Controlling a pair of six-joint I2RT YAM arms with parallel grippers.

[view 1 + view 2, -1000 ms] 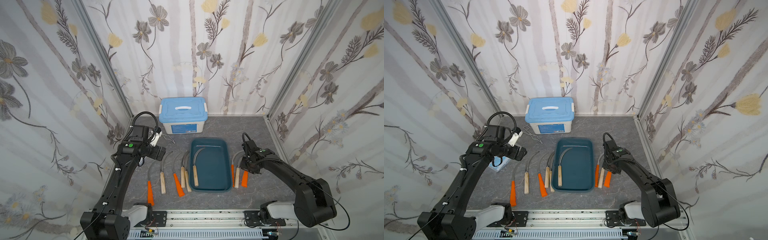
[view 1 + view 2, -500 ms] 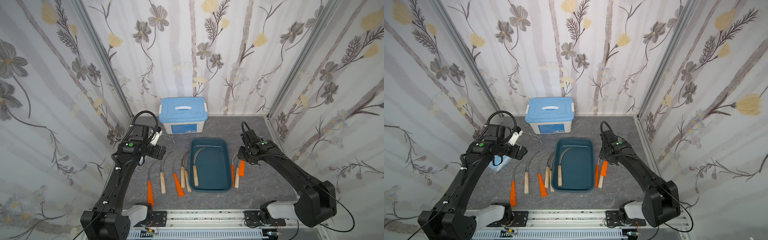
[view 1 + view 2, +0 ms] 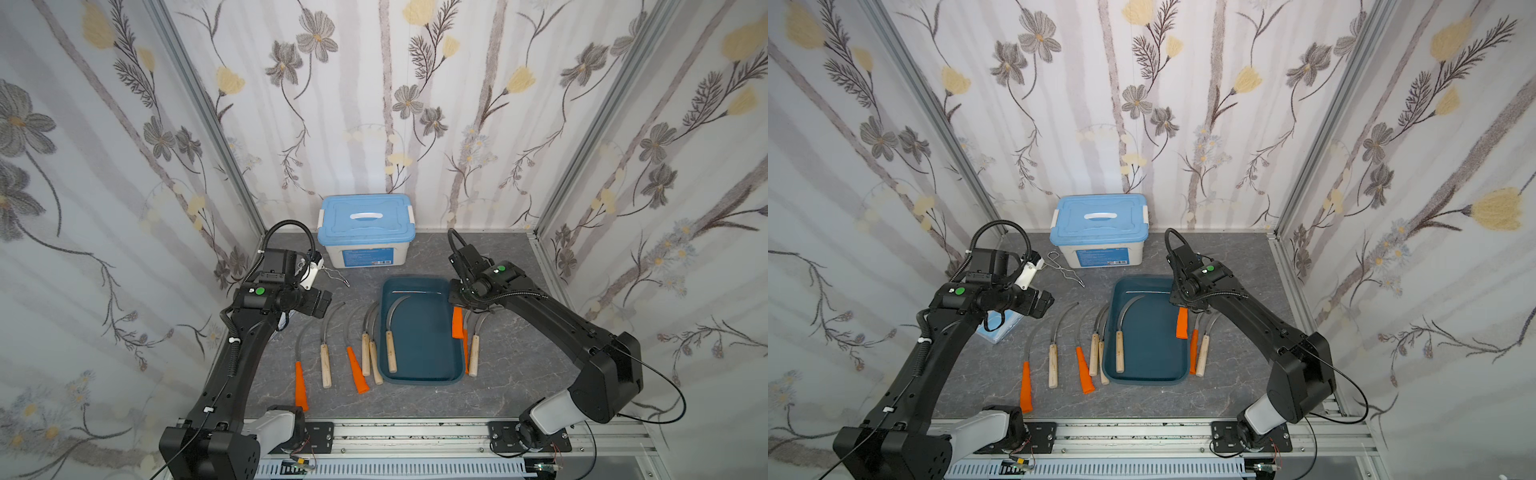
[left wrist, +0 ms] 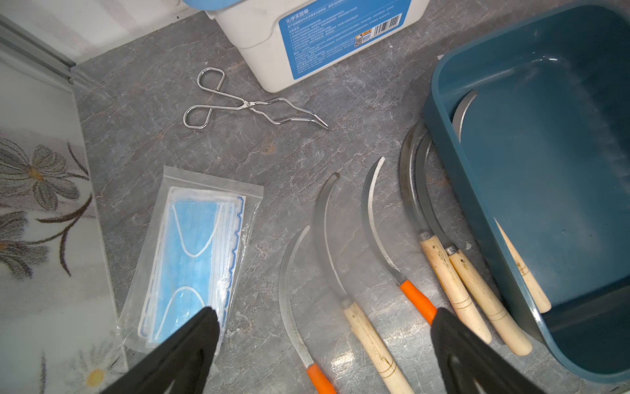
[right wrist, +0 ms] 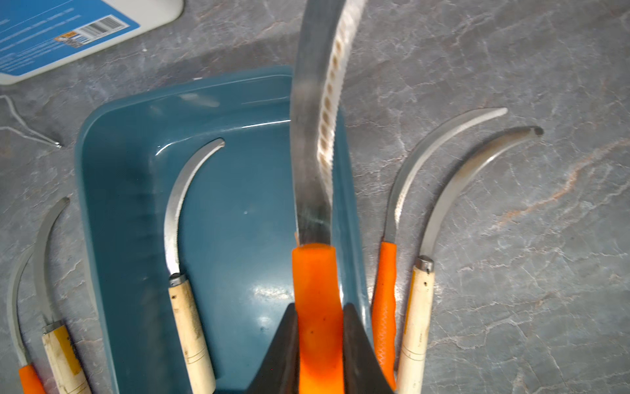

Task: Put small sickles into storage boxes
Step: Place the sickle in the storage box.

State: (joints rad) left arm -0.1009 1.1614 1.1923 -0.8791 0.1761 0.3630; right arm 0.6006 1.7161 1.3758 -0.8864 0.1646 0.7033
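My right gripper (image 5: 318,310) is shut on the orange handle (image 5: 315,283) of a small sickle, held above the right rim of the dark teal storage box (image 3: 428,345); in a top view the handle (image 3: 1182,323) hangs just below the gripper. One wooden-handled sickle (image 3: 390,353) lies inside the box. Two sickles, one with an orange handle (image 3: 465,353) and one with a wooden handle (image 3: 474,353), lie right of the box. Several more (image 3: 325,365) lie in a row left of it. My left gripper (image 4: 325,315) hovers open above that row, holding nothing.
A white box with a light blue lid (image 3: 365,228) stands at the back wall. Wire tongs (image 4: 252,105) and a bagged blue face mask (image 4: 194,259) lie at the back left, near my left arm. Flowered walls close in three sides.
My right gripper has lifted the orange-handled sickle off the table right of the box and carried it back and left to the box's right rim. The left arm has not moved.
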